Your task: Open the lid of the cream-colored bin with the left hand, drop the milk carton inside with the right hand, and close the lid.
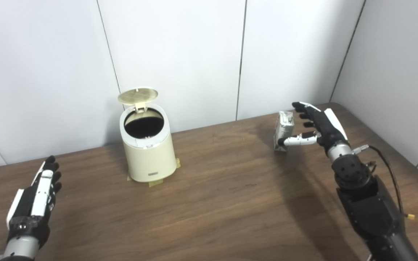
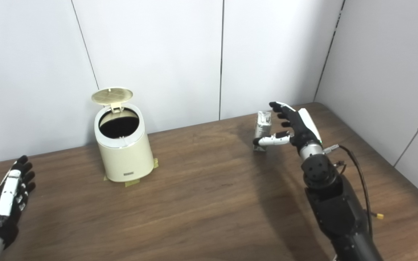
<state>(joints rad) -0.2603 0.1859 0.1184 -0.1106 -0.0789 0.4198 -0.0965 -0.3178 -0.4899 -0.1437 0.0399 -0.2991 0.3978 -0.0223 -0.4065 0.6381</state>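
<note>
Bin (image 1: 148,148) stands left of centre, lid (image 1: 138,95) already up, mouth dark and free. Carton (image 1: 283,130) upright at right of frame, near far table edge.

Right hand (image 1: 312,127) spread around carton, thumb low at front, fingers (image 1: 301,108) behind top; real contact cannot tell. Step in hand, by my judgement: grasp.

Close evenly, squeeze gently, carton looks crumpled. Lift straight, then carry left over mouth.

Left hand (image 1: 36,197) flat, fingers apart, holds nothing, lower left, well apart from bin.
</note>
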